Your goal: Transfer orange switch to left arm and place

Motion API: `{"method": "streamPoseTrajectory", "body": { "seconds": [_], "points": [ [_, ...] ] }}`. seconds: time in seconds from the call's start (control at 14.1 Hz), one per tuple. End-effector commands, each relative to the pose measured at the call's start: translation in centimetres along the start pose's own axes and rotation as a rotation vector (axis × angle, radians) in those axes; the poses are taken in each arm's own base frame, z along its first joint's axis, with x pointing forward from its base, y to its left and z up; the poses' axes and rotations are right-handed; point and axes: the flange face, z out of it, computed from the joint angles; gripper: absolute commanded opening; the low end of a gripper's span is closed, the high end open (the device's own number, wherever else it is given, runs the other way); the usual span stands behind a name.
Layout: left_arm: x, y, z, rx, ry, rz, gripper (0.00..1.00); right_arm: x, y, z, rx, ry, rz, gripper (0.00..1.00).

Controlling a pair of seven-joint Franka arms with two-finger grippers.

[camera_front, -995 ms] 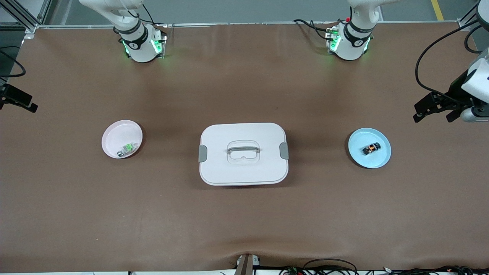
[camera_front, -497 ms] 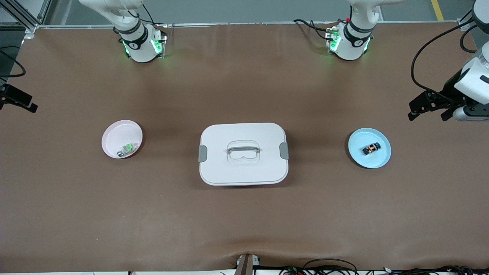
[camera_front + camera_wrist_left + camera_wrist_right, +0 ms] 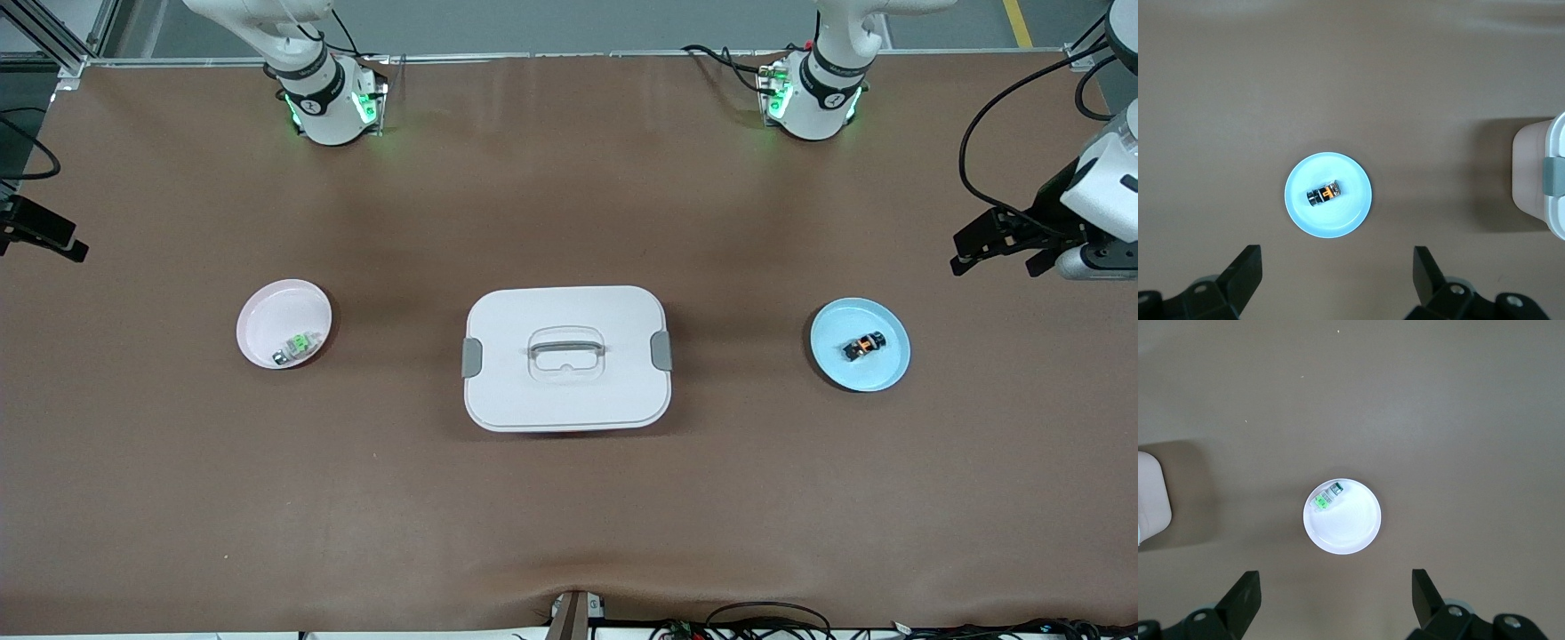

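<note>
The orange switch (image 3: 864,345) lies on its side in a round blue plate (image 3: 880,369) toward the left arm's end of the table. In the left wrist view the orange switch (image 3: 1324,193) lies well clear of my fingers. My left gripper (image 3: 996,265) hangs open and empty over the table near that end's edge, not over the plate. The white box (image 3: 566,391) with grey latches stands in the middle of the table. My right gripper (image 3: 53,236) waits, open and empty, at the right arm's end, partly out of the front view.
A pink plate (image 3: 276,311) holding a green-and-clear switch (image 3: 298,346) sits toward the right arm's end, and the pink plate (image 3: 1351,527) also shows under the right wrist. The brown table mat (image 3: 569,516) spreads around the box. Cables trail by the left arm.
My left gripper has shifted a little toward the middle of the table. The right gripper, both plates, both switches and the box have not moved.
</note>
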Motion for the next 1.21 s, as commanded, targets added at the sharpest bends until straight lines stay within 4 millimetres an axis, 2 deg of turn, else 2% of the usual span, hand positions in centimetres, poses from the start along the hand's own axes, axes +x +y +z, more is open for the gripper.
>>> {"method": "streamPoseTrajectory", "body": {
  "seconds": [0.0, 0.14, 0.5, 0.85, 1.14],
  "points": [
    [-0.6, -0.7, -1.2, -0.008, -0.017, -0.007, 1.0, -0.6, 0.0, -0.4, 0.0, 0.01, 0.0, 1.0],
    [-0.9, -1.3, -2.1, -0.007, -0.005, -0.014, 1.0, -0.6, 0.1, -0.4, 0.001, 0.01, 0.002, 1.0],
    [-1.8, -1.0, -4.1, -0.008, 0.015, -0.003, 1.0, -0.6, 0.1, -0.5, 0.001, 0.01, 0.002, 1.0],
    [-2.7, -0.1, -3.8, 0.004, -0.056, 0.008, 1.0, -0.6, 0.1, -0.4, 0.001, 0.008, 0.002, 1.0],
    [-2.2, 0.8, -4.5, 0.024, -0.038, 0.031, 1.0, -0.6, 0.1, -0.4, 0.001, 0.01, 0.002, 1.0]
  ]
}}
